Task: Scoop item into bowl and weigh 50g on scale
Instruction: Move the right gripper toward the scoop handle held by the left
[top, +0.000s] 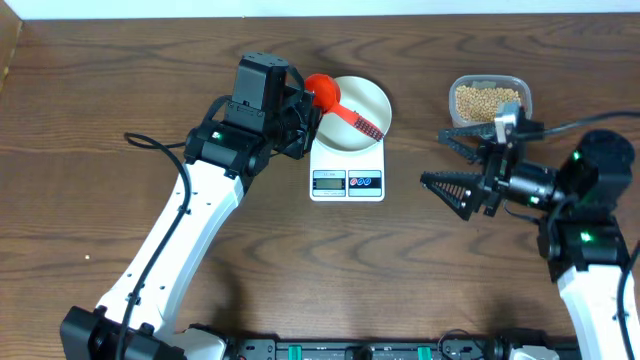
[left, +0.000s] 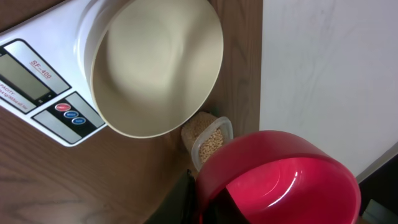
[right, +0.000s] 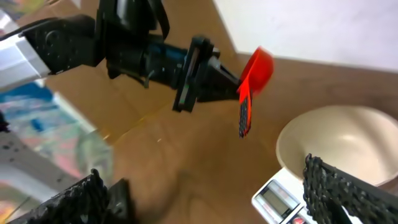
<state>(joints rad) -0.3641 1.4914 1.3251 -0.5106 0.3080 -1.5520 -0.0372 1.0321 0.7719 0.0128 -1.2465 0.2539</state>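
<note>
Red scoop (top: 350, 116) clenched in left hand (top: 308, 101), handle slanting rightward over bowl (top: 373, 98), right hand (top: 451, 165) spread open.

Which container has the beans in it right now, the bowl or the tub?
The clear plastic tub on the table's right side holds the beans; the white bowl on the scale is empty.

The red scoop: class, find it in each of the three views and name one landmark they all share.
Overhead: red scoop top centre, over the left side of the white bowl.
Left wrist: bottom right, cup close up.
Right wrist: upper centre, held in the left fingers.
Shared landmark: the white bowl on the scale.
</note>
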